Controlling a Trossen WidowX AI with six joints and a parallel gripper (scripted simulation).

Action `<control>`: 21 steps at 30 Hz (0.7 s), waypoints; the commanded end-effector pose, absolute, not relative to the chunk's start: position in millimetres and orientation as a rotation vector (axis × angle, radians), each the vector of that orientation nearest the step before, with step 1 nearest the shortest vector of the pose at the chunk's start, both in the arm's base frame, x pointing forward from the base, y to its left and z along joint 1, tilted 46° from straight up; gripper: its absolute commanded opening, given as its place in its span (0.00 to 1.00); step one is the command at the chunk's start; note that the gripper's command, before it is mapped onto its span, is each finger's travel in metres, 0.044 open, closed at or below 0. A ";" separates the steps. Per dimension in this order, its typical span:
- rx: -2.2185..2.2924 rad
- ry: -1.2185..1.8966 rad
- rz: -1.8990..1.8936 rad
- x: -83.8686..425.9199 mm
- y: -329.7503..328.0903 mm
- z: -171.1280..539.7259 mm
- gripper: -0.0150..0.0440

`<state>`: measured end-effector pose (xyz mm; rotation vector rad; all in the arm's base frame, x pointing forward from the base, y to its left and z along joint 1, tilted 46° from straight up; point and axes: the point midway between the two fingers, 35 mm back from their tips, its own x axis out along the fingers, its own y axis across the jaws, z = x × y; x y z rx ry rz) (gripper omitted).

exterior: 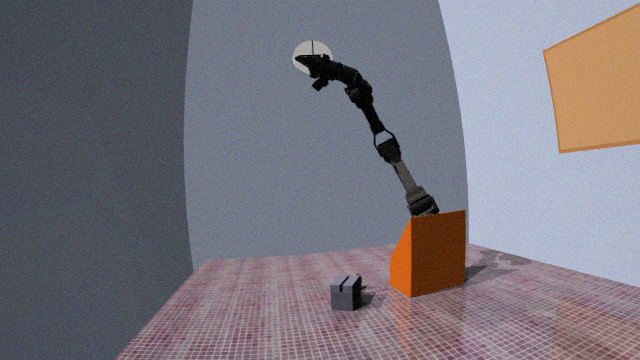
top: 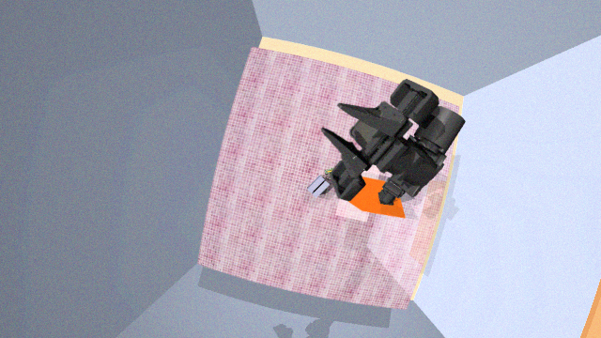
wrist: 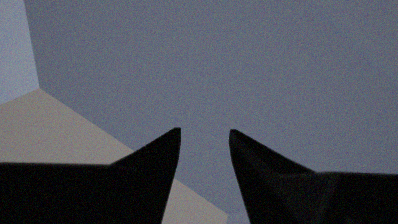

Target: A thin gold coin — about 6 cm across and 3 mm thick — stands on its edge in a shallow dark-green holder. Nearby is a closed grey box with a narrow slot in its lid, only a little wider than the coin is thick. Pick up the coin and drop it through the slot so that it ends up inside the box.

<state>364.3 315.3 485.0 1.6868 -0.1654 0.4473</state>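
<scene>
The grey box [top: 314,185] [exterior: 345,298] stands on the table with its dark slot on top. Beside it, a small yellow-gold bit of the coin [top: 329,171] [exterior: 357,274] shows. The arm covers part of that spot in the top view, and the box hides most of it in the exterior view. Of the dark-green holder [exterior: 363,287] only a small dark end shows behind the box. My gripper [top: 331,116] [exterior: 296,58] [wrist: 205,134] is partly open, with a gap between its fingertips and nothing in it. It is high above the table, far from the coin and box.
The arm rises from an orange pedestal [top: 380,202] [exterior: 437,255] to the right of the box, on the pink tiled table [top: 263,225] [exterior: 240,320]. A white disc [exterior: 312,46] with a dark line is on the wall behind the gripper. An orange panel [exterior: 595,90] is on the right wall.
</scene>
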 end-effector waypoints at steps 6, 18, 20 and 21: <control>1.003 -0.014 0.026 433.4 252.6 362.2 0.53; 0.154 0.420 -0.362 442.6 121.6 203.4 0.53; 0.021 0.517 -0.403 433.2 97.5 179.6 0.53; -0.045 0.569 -0.421 427.4 85.4 168.1 0.53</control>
